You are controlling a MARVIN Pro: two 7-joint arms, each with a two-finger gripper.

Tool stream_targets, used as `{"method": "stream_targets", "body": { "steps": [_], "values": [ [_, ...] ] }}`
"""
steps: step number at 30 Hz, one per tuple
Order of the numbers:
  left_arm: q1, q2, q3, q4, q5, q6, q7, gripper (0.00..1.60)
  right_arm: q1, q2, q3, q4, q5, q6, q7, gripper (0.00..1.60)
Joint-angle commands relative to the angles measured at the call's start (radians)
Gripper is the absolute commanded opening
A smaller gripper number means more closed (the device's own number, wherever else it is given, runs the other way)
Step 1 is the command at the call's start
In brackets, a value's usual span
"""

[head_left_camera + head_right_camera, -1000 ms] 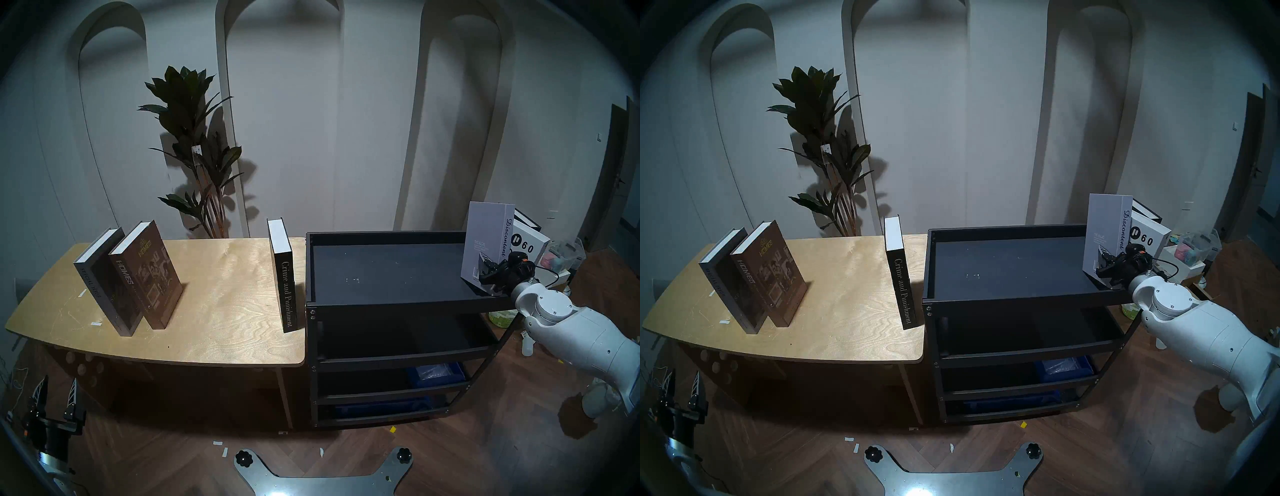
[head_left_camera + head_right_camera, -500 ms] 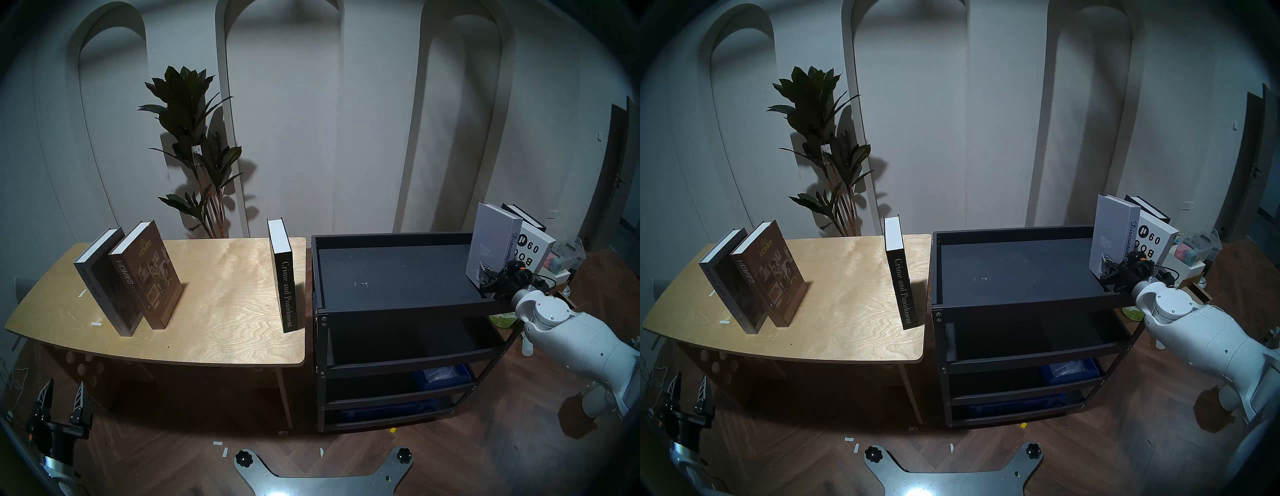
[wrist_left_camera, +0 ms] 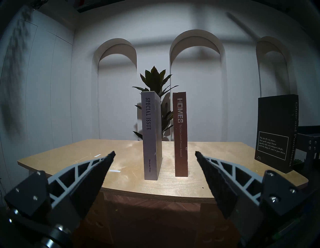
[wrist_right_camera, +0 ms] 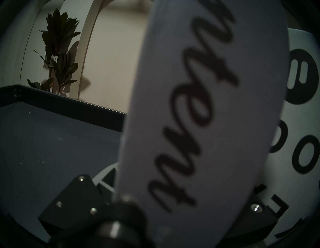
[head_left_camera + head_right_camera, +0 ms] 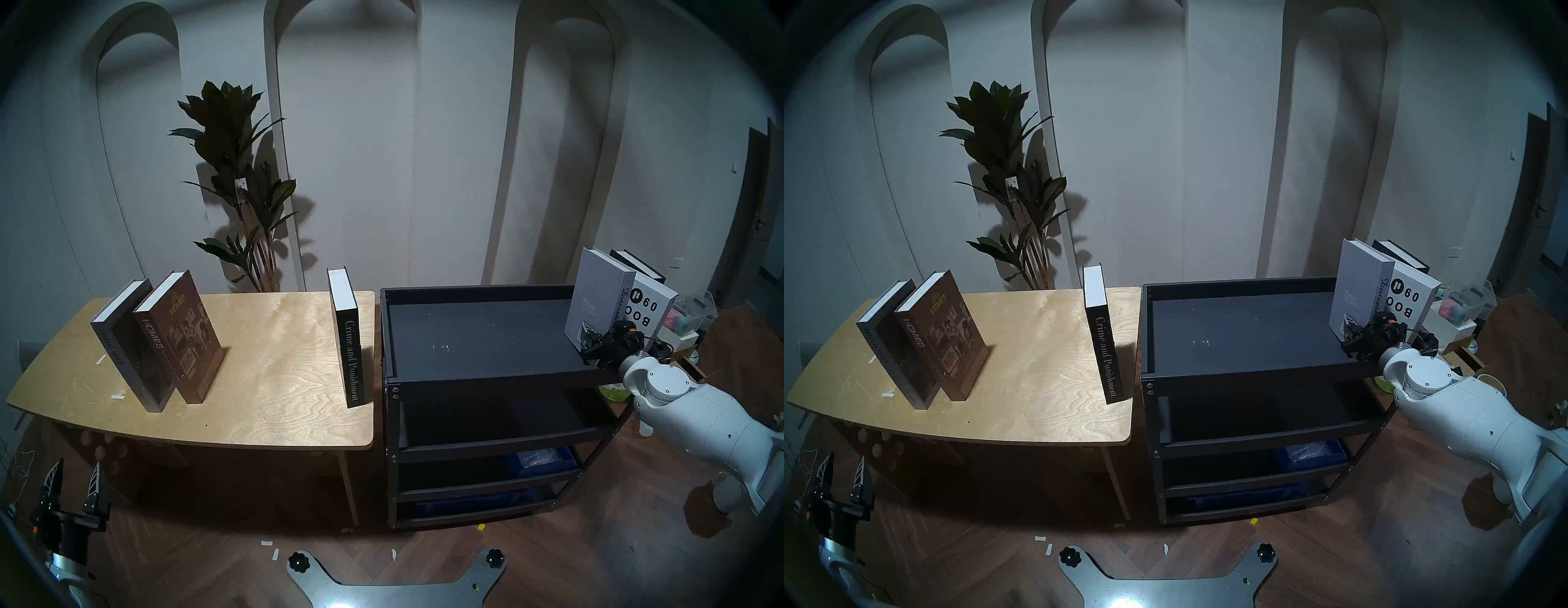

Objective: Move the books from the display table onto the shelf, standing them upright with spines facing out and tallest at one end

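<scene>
Tabletop [image 5: 271, 361], frame left: "Special Issue" [image 5: 123, 339], "Homes" [image 5: 178, 339] and "Crime and Punishment" [image 5: 345, 335] stand upright. Shelf [image 5: 479, 375], frame right: right gripper [image 5: 587, 342] clamps grey "Discontent" [image 5: 594, 297], leaning against the white book [image 5: 651, 310]. Left gripper [image 5: 74, 479], lower left, jaws apart.

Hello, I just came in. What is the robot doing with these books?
It is moving books from the table to the black shelf. The right gripper is shut on the grey "Discontent" book, at the shelf's right end beside the white book; a black book stands behind. "Special Issue", "Homes" and "Crime and Punishment" wait on the table. The left gripper is open and empty.
</scene>
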Motion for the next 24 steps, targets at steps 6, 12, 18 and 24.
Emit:
{"method": "stream_targets", "body": {
  "steps": [6,12,18,24],
  "values": [
    [0.000,0.020,-0.010,-0.028,-0.009,0.008,-0.014,1.60,-0.056,0.051,0.008,-0.063,0.060,-0.011,-0.037,1.60],
    [0.004,0.014,-0.013,-0.046,-0.010,0.012,-0.023,1.60,-0.067,0.078,0.018,-0.106,0.084,-0.021,-0.055,1.60],
    [0.006,0.008,-0.012,-0.059,-0.009,0.012,-0.033,1.60,-0.070,0.106,0.035,-0.156,0.109,-0.032,-0.070,1.60],
    [0.009,0.003,-0.014,-0.073,-0.012,0.013,-0.039,1.60,-0.060,0.143,0.067,-0.224,0.134,-0.054,-0.081,1.60]
  ]
}}
